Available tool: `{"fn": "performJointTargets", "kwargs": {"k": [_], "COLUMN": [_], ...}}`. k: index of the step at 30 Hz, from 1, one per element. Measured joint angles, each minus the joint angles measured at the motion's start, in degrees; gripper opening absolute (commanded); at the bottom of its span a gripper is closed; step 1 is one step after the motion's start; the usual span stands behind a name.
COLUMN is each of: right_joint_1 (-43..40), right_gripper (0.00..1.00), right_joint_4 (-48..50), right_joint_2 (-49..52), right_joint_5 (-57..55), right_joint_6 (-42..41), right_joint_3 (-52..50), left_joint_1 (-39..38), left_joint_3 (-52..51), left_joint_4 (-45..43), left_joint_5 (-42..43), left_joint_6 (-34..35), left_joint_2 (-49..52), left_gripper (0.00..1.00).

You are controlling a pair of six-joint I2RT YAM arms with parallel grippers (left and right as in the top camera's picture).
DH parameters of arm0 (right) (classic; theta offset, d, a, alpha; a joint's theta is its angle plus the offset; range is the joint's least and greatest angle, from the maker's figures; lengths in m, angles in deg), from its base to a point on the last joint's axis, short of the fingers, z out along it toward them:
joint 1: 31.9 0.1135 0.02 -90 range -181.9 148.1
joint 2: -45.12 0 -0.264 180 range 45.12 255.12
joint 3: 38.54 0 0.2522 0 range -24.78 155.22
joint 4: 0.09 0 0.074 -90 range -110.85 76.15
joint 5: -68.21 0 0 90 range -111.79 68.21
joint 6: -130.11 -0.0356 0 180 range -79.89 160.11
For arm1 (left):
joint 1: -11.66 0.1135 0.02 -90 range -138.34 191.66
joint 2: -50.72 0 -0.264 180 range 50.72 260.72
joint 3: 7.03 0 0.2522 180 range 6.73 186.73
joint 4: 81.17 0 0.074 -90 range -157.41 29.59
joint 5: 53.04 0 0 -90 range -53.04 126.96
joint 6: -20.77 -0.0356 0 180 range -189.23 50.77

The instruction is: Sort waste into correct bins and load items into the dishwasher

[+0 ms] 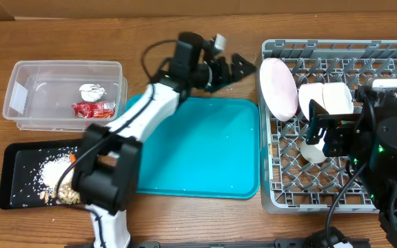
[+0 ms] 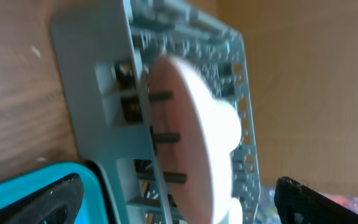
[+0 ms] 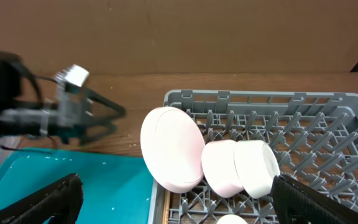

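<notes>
Hidden: your left arm [image 1: 150,103] crosses the black tray [image 1: 12,180] and the teal tray [image 1: 212,151]. It covers the black tray's right end and part of the food scraps [image 1: 50,172].
Cut off: the dish rack [image 1: 271,196] runs out of the overhead view at the right edge.
Hard to make out: 1 white round thing [image 1: 313,153] lies low in the rack, just beside your right gripper's fingers. You cannot tell from here whether it is a bowl or a cup. The left wrist view is blurred.
Left gripper [image 1: 248,66]: jaws spread wide with nothing between them. It is above the table beyond the teal tray's far edge, tips near the plate [image 1: 279,87].
Right gripper [image 1: 318,131]: jaws spread wide, empty, over the middle of the rack.
Counts: 1 plate, 2 bowls [image 1: 316,98], 1 clear tub [image 1: 19,69], 1 black tray, 1 teal tray, 1 rack, 1 wrapper [image 1: 94,109], 1 tissue ball [image 1: 92,90], 1 carrot [image 1: 72,158].
Dishes: the plate stands on edge, tilted, at the rack's far left. The 2 bowls lie on their sides, touching, just right of it.
Waste: wrapper and tissue ball are in the tub. Scraps and carrot are in the black tray.
Materials: the tub is clear plastic, a rounded rectangle. The black tray is shallow and rectangular. The rack is a grey plastic lattice with pegs. The dishes are smooth, white and round. The wrapper is red and crinkled, the tissue ball white and crumpled. The scraps are beige and white grains. The table [image 1: 219,220] is wood-grain.
</notes>
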Motion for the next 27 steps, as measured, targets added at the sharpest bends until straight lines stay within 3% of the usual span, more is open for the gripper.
{"fn": "performJointTargets", "kwargs": {"k": [5, 12, 15, 21, 27], "right_joint_1": [0.0, 0.0, 0.0, 0.0, 0.0], "right_gripper": [1.0, 1.0, 1.0, 1.0, 1.0], "right_joint_4": [0.0, 0.0, 0.0, -0.02, -0.02], "right_joint_2": [0.0, 0.0, 0.0, 0.0, 0.0], "right_joint_5": [-0.02, 0.0, -0.02, 0.0, -0.02], "right_joint_6": [0.0, 0.02, 0.0, 0.0, 0.02], "right_joint_3": [0.0, 0.02, 0.0, 0.02, 0.0], "left_joint_1": [4.22, 4.24, 4.22, 4.22, 4.22], "left_joint_3": [0.39, 1.05, 1.05, 1.05, 1.05], "left_joint_4": [15.02, 51.36, 60.67, 65.37, 65.4], "left_joint_5": [-7.8, -35.3, -46.51, -57.0, -59.89], "left_joint_6": [-7.56, -19.8, -21.59, -22.97, -23.15], "left_joint_2": [-13.75, -37.38, -43.06, -47.34, -46.97], "left_gripper": [1.0, 1.0, 1.0, 1.0, 1.0]}}
